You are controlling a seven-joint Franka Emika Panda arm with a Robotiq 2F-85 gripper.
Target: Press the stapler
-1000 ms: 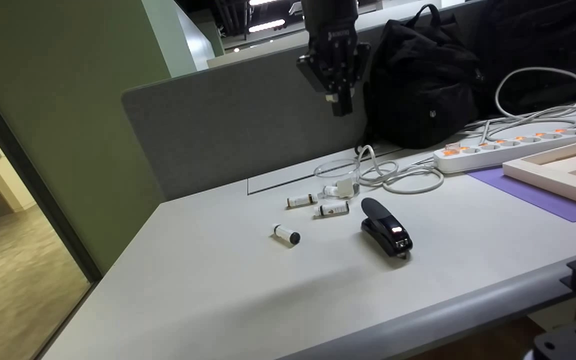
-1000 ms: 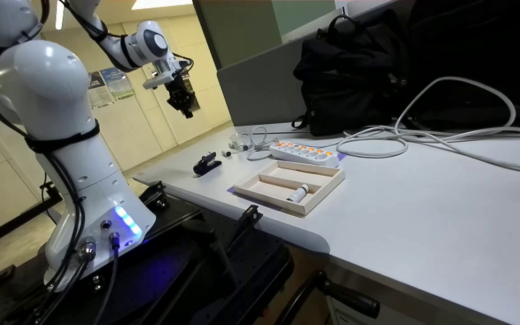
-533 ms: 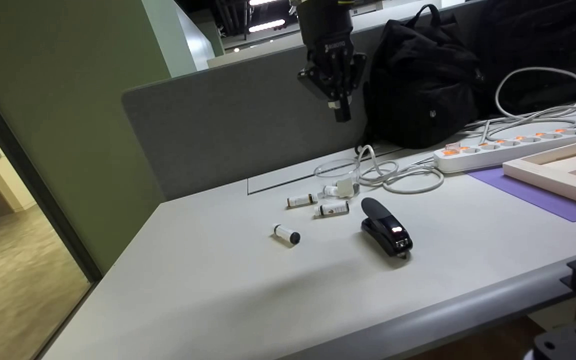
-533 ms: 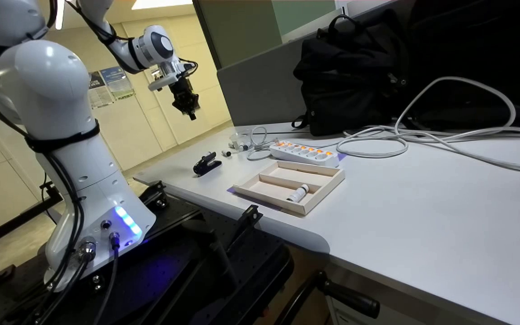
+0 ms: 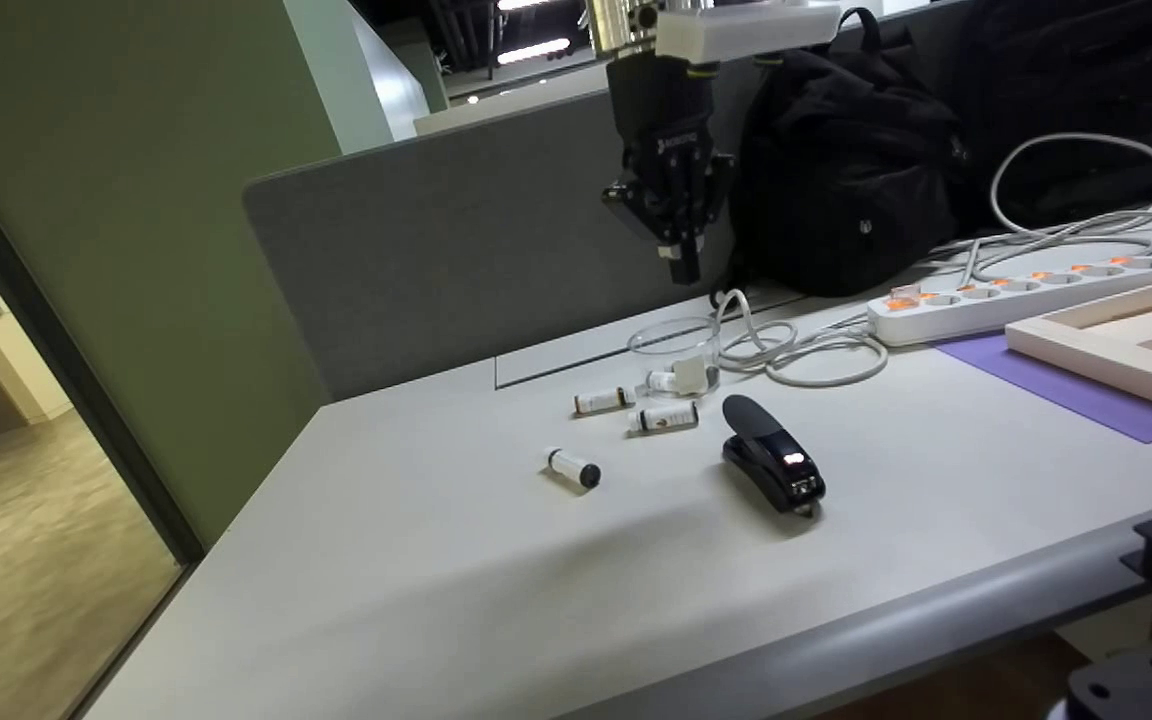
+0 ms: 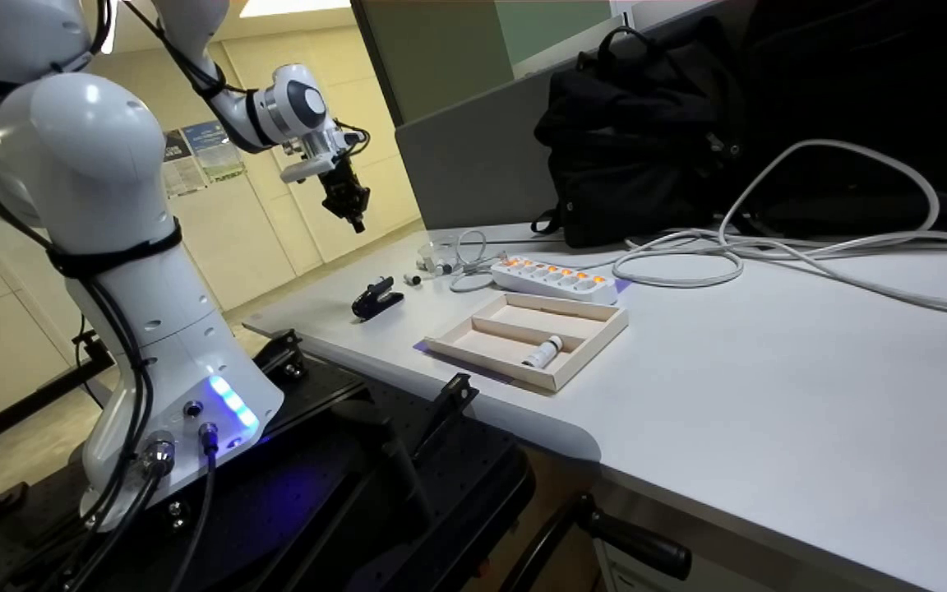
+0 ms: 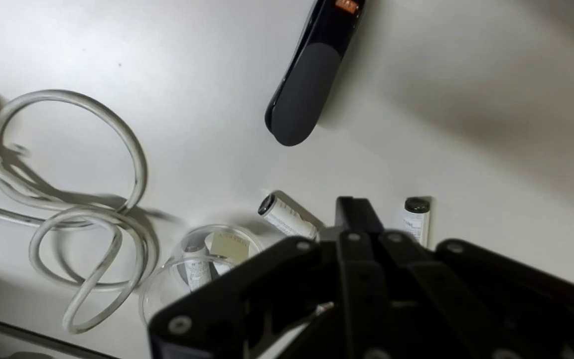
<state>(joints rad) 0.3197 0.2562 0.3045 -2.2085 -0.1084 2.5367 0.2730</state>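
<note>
There's the stapler (image 5: pixel 772 458), lying on the white table (image 5: pixel 416 600) well below the gripper (image 5: pixel 683 264) and apart from it, its grey rounded end toward the gripper, its glossy black end farther off, the top arm tilted up from the base. The gripper hangs in mid-air pointing down, clenched, its two fingertips pressed together. Also below it, near the stapler, I see small white vials (image 5: pixel 664 418) lying on their sides, and close by them a white plug (image 5: pixel 671 352) with a thin cable looped around it. In the wrist view a pale cable (image 7: pixel 141 169) loops to the gripper's left; in both exterior views it runs near a white power strip (image 6: pixel 556 279). Farther from the gripper sits a wooden tray (image 6: pixel 597 346), one vial (image 6: pixel 542 352) lying in a compartment. In an exterior view a black backpack (image 5: pixel 846 180) stands behind the gripper, before a grey partition (image 5: pixel 486 240)
</note>
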